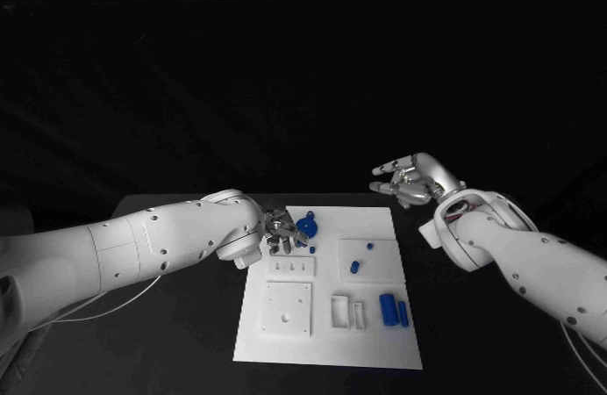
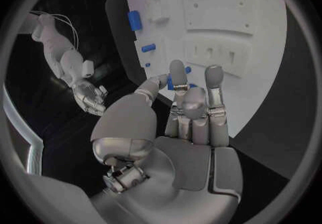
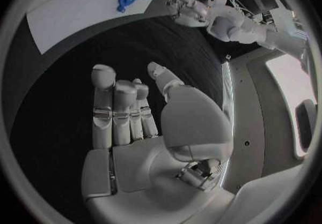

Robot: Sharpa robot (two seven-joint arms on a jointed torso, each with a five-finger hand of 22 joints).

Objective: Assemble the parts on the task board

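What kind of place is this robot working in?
Likely a robotics lab test bench: a black table bearing a white task board with small blue parts, and more equipment beyond in the right wrist view.

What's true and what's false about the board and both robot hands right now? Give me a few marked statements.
1. The right robot hand hangs over the black table, off the task board. True.
2. The right robot hand grips a blue part. False: its fingers are spread and hold nothing.
3. Two long blue parts lie side by side on the board's near right area. True.
4. The left robot hand is at the board's near edge. False: it is at the far left part, beside the round blue part.
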